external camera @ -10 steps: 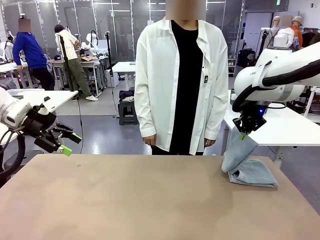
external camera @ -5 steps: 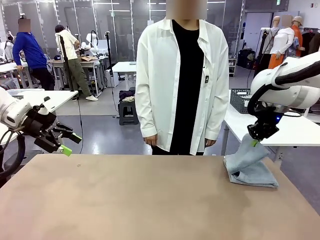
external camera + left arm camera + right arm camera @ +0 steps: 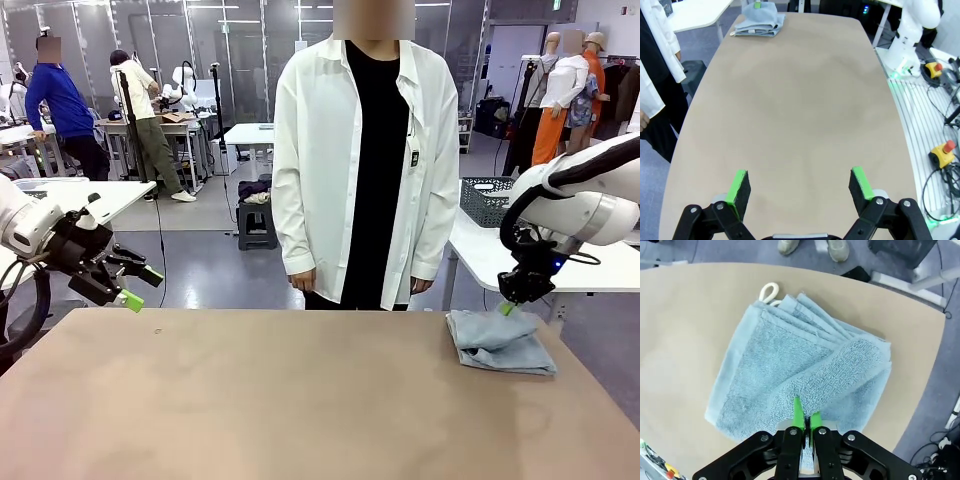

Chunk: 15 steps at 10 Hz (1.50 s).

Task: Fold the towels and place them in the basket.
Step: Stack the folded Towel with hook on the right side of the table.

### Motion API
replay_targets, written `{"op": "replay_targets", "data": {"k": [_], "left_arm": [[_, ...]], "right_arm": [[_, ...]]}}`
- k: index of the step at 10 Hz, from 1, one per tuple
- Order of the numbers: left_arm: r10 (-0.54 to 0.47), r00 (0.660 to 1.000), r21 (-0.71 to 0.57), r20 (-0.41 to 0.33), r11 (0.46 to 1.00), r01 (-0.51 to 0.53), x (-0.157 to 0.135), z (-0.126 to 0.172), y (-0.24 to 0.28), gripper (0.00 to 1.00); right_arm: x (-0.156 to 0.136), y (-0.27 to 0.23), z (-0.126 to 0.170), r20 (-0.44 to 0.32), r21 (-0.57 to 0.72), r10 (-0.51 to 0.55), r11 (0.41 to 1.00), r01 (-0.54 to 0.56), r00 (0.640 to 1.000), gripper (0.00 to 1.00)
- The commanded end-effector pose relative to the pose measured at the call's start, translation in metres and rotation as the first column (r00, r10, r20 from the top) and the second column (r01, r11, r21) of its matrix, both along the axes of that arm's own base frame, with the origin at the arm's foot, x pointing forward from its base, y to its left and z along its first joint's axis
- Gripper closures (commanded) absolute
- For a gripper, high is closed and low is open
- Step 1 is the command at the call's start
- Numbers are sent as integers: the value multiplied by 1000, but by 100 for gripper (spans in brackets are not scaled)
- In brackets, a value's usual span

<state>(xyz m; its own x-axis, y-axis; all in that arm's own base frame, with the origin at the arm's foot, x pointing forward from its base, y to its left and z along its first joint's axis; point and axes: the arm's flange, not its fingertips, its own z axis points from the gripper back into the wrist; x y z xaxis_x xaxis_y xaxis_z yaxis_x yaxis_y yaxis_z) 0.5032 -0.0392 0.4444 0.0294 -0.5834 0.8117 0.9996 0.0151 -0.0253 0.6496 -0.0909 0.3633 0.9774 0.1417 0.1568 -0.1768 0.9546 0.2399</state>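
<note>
While the left claw (image 3: 799,186) hangs spread wide over the near end of the tabletop (image 3: 800,110), its green pads (image 3: 737,181) stand well apart with nothing between them. From the front, that left claw (image 3: 133,285) sits off the left edge of the tabletop (image 3: 300,400), tilted, with bare brown surface stretching away from it.

Farther along, at the far right corner, lies the towel (image 3: 498,341), a light blue-grey cloth folded into a thick bundle with several layers showing along one edge. Seen from the right wrist, the towel (image 3: 800,375) has a small white loop (image 3: 768,291) sticking out at one corner, and its top flap is doubled over toward the claw. The right claw (image 3: 803,421) is clenched, its two green pads (image 3: 797,412) pressed almost together on the edge of that top fold, so it is grasping the towel. From the front, the right claw (image 3: 510,306) comes down from the white arm onto the far right edge of the bundle, low and close to the tabletop.

Beyond the tabletop stands a person (image 3: 365,160) in a white shirt over black, arms hanging down. Behind on the right, a dark basket (image 3: 484,200) sits on another white table (image 3: 480,255), well apart from the towel.
</note>
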Motion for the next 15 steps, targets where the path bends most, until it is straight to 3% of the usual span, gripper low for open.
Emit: {"op": "replay_targets", "data": {"k": [1,2,3,4,5,6,7,8,9,10,11,12,15], "left_arm": [[-1,1000,0,3,1000,1,0,1,0,0],[-1,1000,0,3,1000,1,0,1,0,0],[-1,1000,0,3,1000,1,0,1,0,0],[-1,1000,0,3,1000,1,0,1,0,0],[-1,1000,0,3,1000,1,0,1,0,0],[-1,1000,0,3,1000,1,0,1,0,0],[-1,1000,0,3,1000,1,0,1,0,0],[-1,1000,0,3,1000,1,0,1,0,0],[-1,1000,0,3,1000,1,0,1,0,0],[-1,1000,0,3,1000,1,0,1,0,0],[-1,1000,0,3,1000,1,0,1,0,0],[-1,1000,0,3,1000,1,0,1,0,0],[-1,1000,0,3,1000,1,0,1,0,0]], "right_arm": [[2,-13,4,-17,36,-25,999,26,1000,95],[0,-17,4,-60,17,-63,998,64,996,75],[-2,-20,5,-72,0,-82,997,82,994,75],[-5,-20,7,-88,-7,-99,995,99,991,55],[-8,-20,14,-80,-18,-107,994,106,991,72],[-13,-21,24,-59,-21,-109,994,107,992,35],[-17,-24,38,-33,-18,-103,995,103,994,52],[-23,-25,58,-11,-32,-102,994,102,995,15],[-43,-26,98,8,-48,-107,993,107,994,32],[-70,-28,145,52,-60,-137,988,140,989,0],[-105,-32,191,112,-57,-164,984,171,980,12],[-142,-32,230,174,-53,-201,976,213,964,12],[-239,-17,302,306,8,-247,966,257,920,12]]}}
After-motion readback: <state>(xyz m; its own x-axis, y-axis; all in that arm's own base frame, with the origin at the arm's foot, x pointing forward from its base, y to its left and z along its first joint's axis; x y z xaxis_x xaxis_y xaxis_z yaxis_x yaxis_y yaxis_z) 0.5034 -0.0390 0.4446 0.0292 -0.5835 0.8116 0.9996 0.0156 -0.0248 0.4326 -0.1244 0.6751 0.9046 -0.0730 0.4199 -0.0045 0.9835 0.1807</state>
